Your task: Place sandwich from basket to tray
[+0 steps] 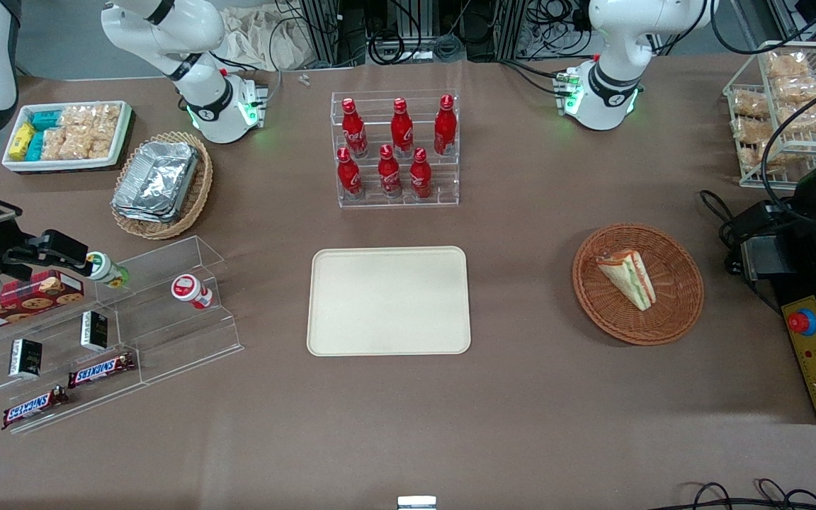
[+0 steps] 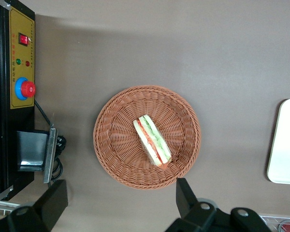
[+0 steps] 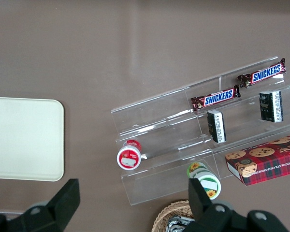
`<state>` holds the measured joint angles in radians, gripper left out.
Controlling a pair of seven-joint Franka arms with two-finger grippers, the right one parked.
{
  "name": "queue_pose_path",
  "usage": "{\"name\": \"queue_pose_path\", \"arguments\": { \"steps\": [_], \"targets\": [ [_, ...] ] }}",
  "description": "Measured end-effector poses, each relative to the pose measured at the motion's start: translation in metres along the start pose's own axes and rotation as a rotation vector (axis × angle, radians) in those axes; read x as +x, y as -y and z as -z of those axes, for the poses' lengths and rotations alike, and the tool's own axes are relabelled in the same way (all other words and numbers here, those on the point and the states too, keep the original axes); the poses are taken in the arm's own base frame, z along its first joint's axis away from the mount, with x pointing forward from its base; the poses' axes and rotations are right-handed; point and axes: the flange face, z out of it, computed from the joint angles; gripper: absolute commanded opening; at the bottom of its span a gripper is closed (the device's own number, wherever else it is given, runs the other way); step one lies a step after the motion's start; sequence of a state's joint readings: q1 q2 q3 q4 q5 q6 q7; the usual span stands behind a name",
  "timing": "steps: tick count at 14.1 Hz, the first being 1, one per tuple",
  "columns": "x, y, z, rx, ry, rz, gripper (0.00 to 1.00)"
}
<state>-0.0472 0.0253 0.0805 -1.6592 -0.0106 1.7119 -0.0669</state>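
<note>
**Sandwich not yet picked: the whole transfer lies ahead**

We take the basket (image 1: 638, 283) as our landmark. The sandwich (image 1: 627, 278) lies inside it, near the middle, resting on the wicker with its striped cut edge showing. Nothing touches it. The tray (image 1: 389, 300) sits flat on the bench (image 1: 535, 397), well apart from the basket toward the parked arm's end, and carries nothing.

In the left wrist view, the gripper (image 2: 121, 205) hangs high above the basket (image 2: 147, 137), its jaws spread wide with only air between them. The sandwich (image 2: 152, 140) sits beneath, slightly off the line between the two fingers (image 2: 186, 195). In the front view the hand itself is at the right edge of the frame, at the working arm's end.

So we judge that no step of the task is done. Still to come: lowering into the basket, closing on the wedge, lifting it clear of the rim, carrying it across the bare bench, and setting it on the tray. The soft bread will likely want a gentle pinch.
</note>
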Motion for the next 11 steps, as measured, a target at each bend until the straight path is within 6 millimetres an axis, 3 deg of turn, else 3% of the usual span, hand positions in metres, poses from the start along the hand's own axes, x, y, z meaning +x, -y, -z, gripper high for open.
{"name": "queue_pose_path", "arguments": {
  "steps": [7,11],
  "targets": [
    [0.001,-0.001,-0.011,0.004,0.048,0.009,1.00],
    [-0.006,-0.007,-0.032,-0.002,0.099,0.063,1.00]
  ]
}}
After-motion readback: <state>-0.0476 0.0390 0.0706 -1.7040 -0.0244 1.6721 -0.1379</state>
